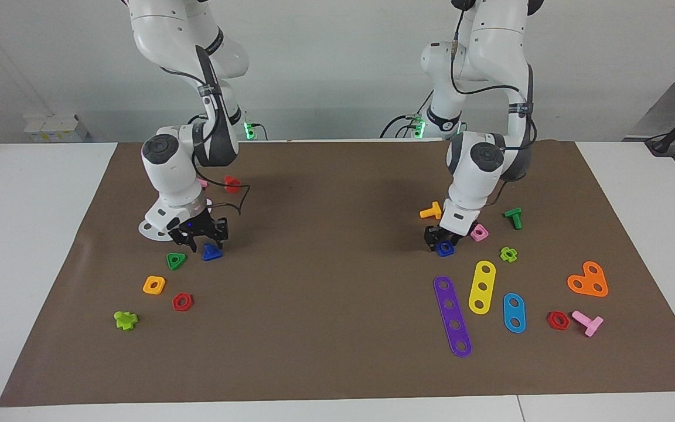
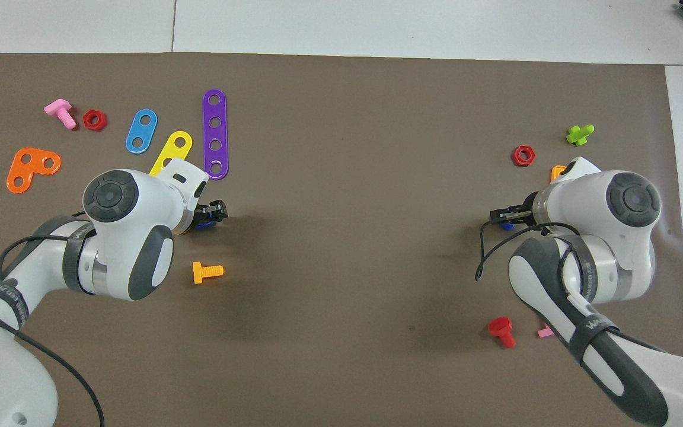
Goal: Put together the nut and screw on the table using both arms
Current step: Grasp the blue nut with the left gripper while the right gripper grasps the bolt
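On the brown mat [image 1: 337,328] of the table [image 1: 33,264], the blue square nut [image 1: 445,249] lies flat toward the left arm's end, just beside the pink square nut [image 1: 479,233] and nearer to the robots than the purple four-hole strip [image 1: 452,316] and the yellow strip [image 1: 481,286]. The left gripper [image 1: 438,240] is down at the blue square nut, its fingers set on either side of it; whether they press on the nut cannot be told. An orange screw [image 1: 430,211] lies near, closer to the robots. Toward the right arm's end, the blue screw [image 1: 211,252] with the triangular head rests on the mat beside the green triangular nut [image 1: 176,261]. The right gripper [image 1: 200,233] is low at the blue screw, fingers apart, one finger close against the head; contact cannot be told. A yellow-orange square nut [image 1: 154,285], a red hexagonal nut [image 1: 182,302] and a lime-green piece [image 1: 125,320] lie farther from the robots.
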Robot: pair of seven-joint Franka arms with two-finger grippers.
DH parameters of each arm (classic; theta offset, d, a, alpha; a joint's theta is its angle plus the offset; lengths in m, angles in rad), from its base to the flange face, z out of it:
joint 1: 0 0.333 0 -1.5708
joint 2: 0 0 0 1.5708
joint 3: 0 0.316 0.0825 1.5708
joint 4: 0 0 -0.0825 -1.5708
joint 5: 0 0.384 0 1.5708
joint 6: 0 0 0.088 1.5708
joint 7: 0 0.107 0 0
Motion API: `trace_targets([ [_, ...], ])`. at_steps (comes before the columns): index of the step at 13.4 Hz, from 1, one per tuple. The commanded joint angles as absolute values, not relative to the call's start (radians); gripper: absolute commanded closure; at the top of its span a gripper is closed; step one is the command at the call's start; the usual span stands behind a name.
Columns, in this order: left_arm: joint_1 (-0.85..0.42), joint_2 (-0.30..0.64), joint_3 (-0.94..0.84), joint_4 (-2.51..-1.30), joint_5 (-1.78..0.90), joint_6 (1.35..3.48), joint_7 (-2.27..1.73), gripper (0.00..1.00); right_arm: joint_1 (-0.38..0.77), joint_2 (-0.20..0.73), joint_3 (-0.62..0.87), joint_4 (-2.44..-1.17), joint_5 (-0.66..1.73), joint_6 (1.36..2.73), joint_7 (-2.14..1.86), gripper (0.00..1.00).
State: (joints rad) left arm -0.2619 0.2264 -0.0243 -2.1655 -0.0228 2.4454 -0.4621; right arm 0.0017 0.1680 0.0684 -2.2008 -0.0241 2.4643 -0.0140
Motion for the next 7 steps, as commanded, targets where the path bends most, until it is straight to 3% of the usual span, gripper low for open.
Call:
trace_targets([
  [1, -0.276, 0.218, -0.009, -2.166, -0.002, 2.408, -0.462, 0.39, -0.008, 0.161, 0.075, -2.203, -0.009, 2.488, -0.052, 0.32],
  [3, -0.276, 0.218, -0.009, -2.166, -0.002, 2.405, -0.462, 0.42, -0.008, 0.161, 0.075, -2.203, -0.009, 2.488, -0.052, 0.33],
  [4, -0.278, 0.218, -0.009, -2.163, -0.002, 2.398, -0.462, 0.49, -0.008, 0.16, 0.075, -2.204, -0.009, 2.488, -0.052, 0.35],
  [6, -0.276, 0.219, -0.009, -2.137, -0.002, 2.346, -0.46, 1.0, -0.006, 0.16, 0.075, -2.204, -0.009, 2.488, -0.052, 0.42],
  [7, -0.276, 0.221, -0.009, -2.119, -0.002, 2.315, -0.46, 1.0, -0.006, 0.16, 0.075, -2.204, -0.009, 2.488, -0.052, 0.49],
])
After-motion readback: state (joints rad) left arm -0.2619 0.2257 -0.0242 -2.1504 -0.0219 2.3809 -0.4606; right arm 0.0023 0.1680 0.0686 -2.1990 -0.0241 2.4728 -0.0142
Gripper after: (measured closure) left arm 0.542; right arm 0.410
